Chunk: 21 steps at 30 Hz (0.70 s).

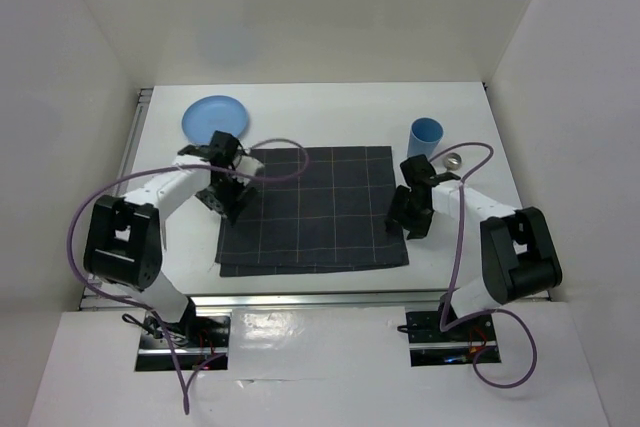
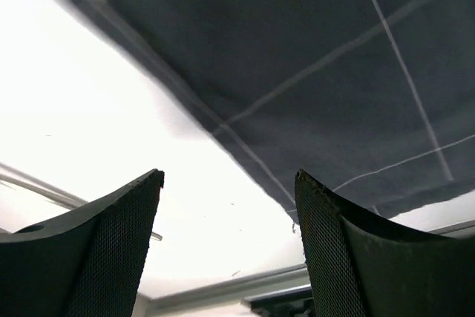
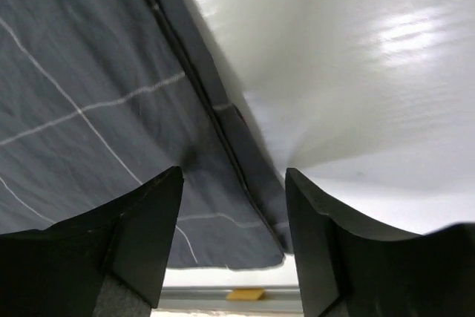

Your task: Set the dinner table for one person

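Observation:
The white dinner table (image 1: 460, 97) carries a dark grey grid-lined cloth mat (image 1: 312, 209) at its middle. My left gripper (image 1: 222, 203) is open and empty over the mat's left edge; the left wrist view shows that edge (image 2: 223, 128) running between my fingers (image 2: 119, 235). My right gripper (image 1: 404, 224) is open and empty over the mat's right edge near its front corner (image 3: 252, 183). A blue plate (image 1: 214, 115) lies at the back left. A blue cup (image 1: 424, 137) stands at the back right, with a small silver object (image 1: 453, 160) beside it.
White walls close in the table on three sides. An aluminium rail (image 1: 128, 147) runs along the left edge and another along the front (image 3: 223, 298). Purple cables loop from both arms.

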Tool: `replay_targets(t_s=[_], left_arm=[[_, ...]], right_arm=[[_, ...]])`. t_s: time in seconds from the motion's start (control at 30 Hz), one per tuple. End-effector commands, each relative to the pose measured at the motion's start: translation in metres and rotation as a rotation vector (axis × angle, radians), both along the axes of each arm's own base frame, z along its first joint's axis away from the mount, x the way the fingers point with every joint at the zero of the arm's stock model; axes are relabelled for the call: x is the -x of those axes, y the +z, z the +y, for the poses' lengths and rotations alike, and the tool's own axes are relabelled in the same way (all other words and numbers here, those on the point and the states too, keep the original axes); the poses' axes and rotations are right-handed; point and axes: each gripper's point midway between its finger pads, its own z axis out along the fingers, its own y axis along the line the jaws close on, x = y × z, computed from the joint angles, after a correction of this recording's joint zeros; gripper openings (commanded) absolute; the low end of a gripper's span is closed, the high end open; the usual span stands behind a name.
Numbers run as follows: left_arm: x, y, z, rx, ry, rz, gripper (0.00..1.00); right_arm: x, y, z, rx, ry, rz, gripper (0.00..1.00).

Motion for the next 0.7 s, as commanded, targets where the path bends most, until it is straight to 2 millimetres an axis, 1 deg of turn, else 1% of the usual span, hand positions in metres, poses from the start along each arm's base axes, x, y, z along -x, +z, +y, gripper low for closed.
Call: replay_targets(t_s=[0.0,0.03,0.07,0.13,0.17,0.2,0.23,0.27,0.3,0.33,0.37,0.4,0.43,0.47,0.5,0.53,0.57,0.6,0.63,0.67], left_arm=[[-0.036,0.053,-0.001,0.227,0.137,-0.130,0.79],[-0.055,0.077,0.000,0.288,0.171,-0.196,0.79],[-0.071,0.082,0.012,0.361,0.241,-0.210,0.79],[-0.099,0.093,0.027,0.412,0.368,-0.264,0.81],[-0.129,0.110,0.054,0.366,0.452,-0.374,0.81],[-0.145,0.096,0.066,0.346,0.538,-0.365,0.82],[-0.170,0.113,0.078,0.335,0.570,-0.433,0.82],[-0.180,0.112,0.093,0.317,0.618,-0.432,0.82],[-0.192,0.085,0.096,0.334,0.654,-0.362,0.82],[-0.217,0.107,0.099,0.376,0.639,-0.415,0.82],[-0.227,0.104,0.099,0.438,0.642,-0.396,0.82],[-0.238,0.101,0.098,0.460,0.643,-0.394,0.82],[-0.249,0.072,0.099,0.458,0.665,-0.349,0.82],[-0.267,0.080,0.116,0.425,0.694,-0.415,0.84],[-0.276,0.073,0.119,0.419,0.707,-0.422,0.84],[-0.284,0.067,0.122,0.417,0.719,-0.434,0.85],[-0.293,0.052,0.135,0.384,0.754,-0.441,0.85],[-0.294,0.042,0.140,0.363,0.779,-0.440,0.87],[-0.301,0.040,0.144,0.357,0.805,-0.464,0.87],[-0.303,0.034,0.154,0.345,0.834,-0.470,0.88]], right_arm=[[-0.016,0.042,-0.005,0.035,0.042,-0.122,0.67],[-0.023,0.055,0.001,0.018,0.067,-0.163,0.67],[-0.026,0.064,0.005,-0.001,0.082,-0.191,0.68],[-0.030,0.083,0.017,-0.023,0.134,-0.252,0.69],[-0.032,0.090,0.020,-0.025,0.156,-0.278,0.69],[-0.037,0.096,0.026,-0.031,0.179,-0.310,0.69],[-0.039,0.097,0.027,-0.028,0.193,-0.322,0.69],[-0.040,0.097,0.025,-0.019,0.189,-0.324,0.70],[-0.042,0.095,0.026,-0.019,0.189,-0.323,0.71],[-0.045,0.095,0.024,-0.005,0.195,-0.325,0.71],[-0.044,0.086,0.027,0.001,0.205,-0.297,0.71],[-0.045,0.085,0.027,0.007,0.214,-0.284,0.71],[-0.047,0.083,0.027,0.013,0.224,-0.278,0.71],[-0.053,0.086,0.030,0.012,0.224,-0.283,0.71],[-0.054,0.078,0.029,0.024,0.234,-0.249,0.71],[-0.055,0.076,0.028,0.035,0.232,-0.235,0.71],[-0.061,0.080,0.031,0.043,0.236,-0.248,0.71],[-0.058,0.072,0.030,0.051,0.238,-0.216,0.71],[-0.062,0.073,0.029,0.060,0.234,-0.220,0.71],[-0.062,0.073,0.029,0.060,0.234,-0.220,0.71]])
